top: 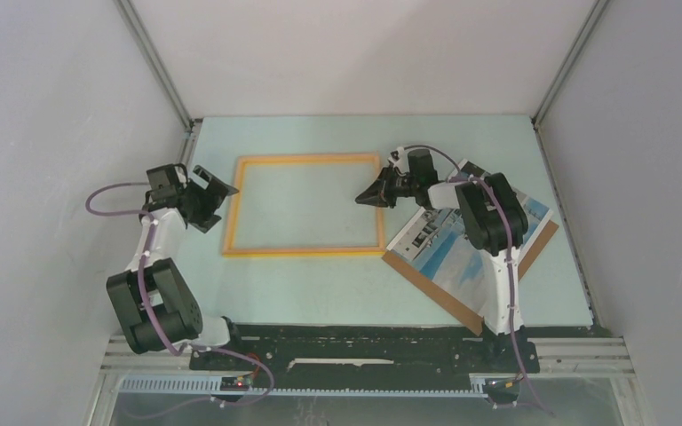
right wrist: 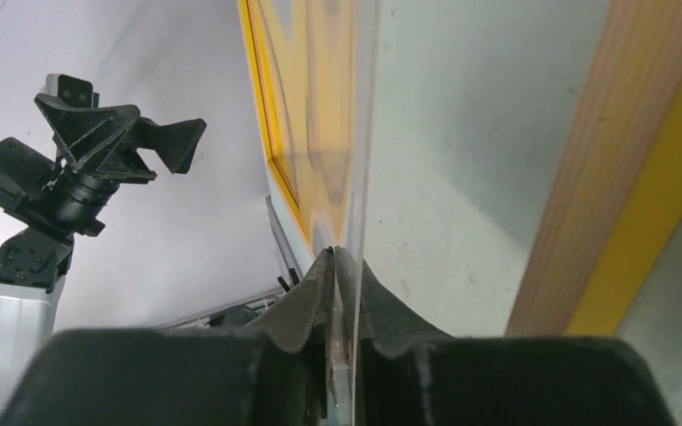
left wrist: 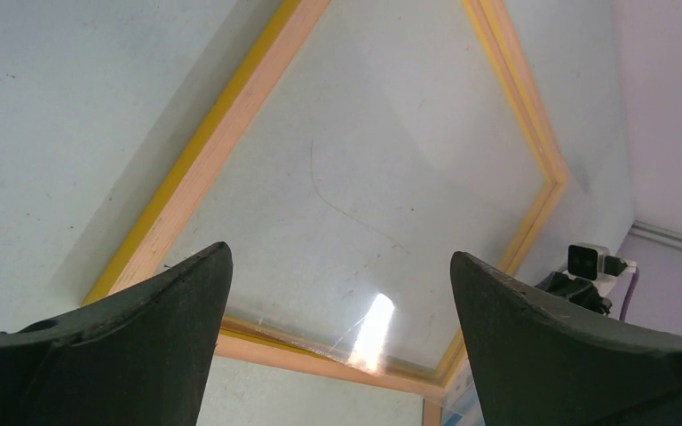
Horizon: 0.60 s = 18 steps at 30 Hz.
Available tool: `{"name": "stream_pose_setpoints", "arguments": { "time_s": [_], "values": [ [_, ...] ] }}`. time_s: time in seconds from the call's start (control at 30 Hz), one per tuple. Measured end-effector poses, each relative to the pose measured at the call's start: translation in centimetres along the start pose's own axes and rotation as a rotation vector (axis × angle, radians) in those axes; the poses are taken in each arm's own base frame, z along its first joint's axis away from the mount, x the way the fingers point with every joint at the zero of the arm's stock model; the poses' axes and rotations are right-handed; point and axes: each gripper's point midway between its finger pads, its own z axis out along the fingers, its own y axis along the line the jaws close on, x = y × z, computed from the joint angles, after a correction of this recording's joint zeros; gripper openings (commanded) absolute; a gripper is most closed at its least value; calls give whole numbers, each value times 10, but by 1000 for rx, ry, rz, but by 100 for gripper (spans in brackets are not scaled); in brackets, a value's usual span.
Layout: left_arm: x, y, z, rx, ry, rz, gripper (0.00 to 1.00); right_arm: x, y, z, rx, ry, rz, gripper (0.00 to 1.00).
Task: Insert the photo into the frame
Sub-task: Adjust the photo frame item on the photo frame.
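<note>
The frame lies with its long axis 9-to-3 o'clock. The right fingers pinch its clear pane at 3 o'clock, and the left fingers gape wide, empty. The photo lies skewed, picture-up.

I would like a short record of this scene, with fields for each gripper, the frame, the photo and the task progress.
left gripper: open, holding nothing, near the frame's left rim
right gripper: closed on the edge of the clear pane, at the frame's right side
frame: rim lying on the table, no photo inside
photo: face up on the brown board, right of the frame, partly under the right arm
task progress: photo not yet in the frame
</note>
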Motion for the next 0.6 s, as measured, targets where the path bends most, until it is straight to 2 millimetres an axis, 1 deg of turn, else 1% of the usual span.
{"name": "stream_pose_setpoints", "arguments": {
  "time_s": [0.07,0.2,0.37,0.5,0.6],
  "values": [
    [-1,0,2,-2,3,-1,100,0,5,-2,5,-5,-24,0],
    [-4,-2,3,5,-6,9,100,-2,9,-6,12,-14,-45,0],
    [-12,-7,3,15,-16,26,100,-4,15,-11,-17,-4,-20,0],
    [-23,-17,6,33,-24,33,100,-7,35,-14,-95,8,12,0],
    [-24,-18,6,36,-26,39,100,-9,51,-17,-149,15,27,0]
  ]
}}
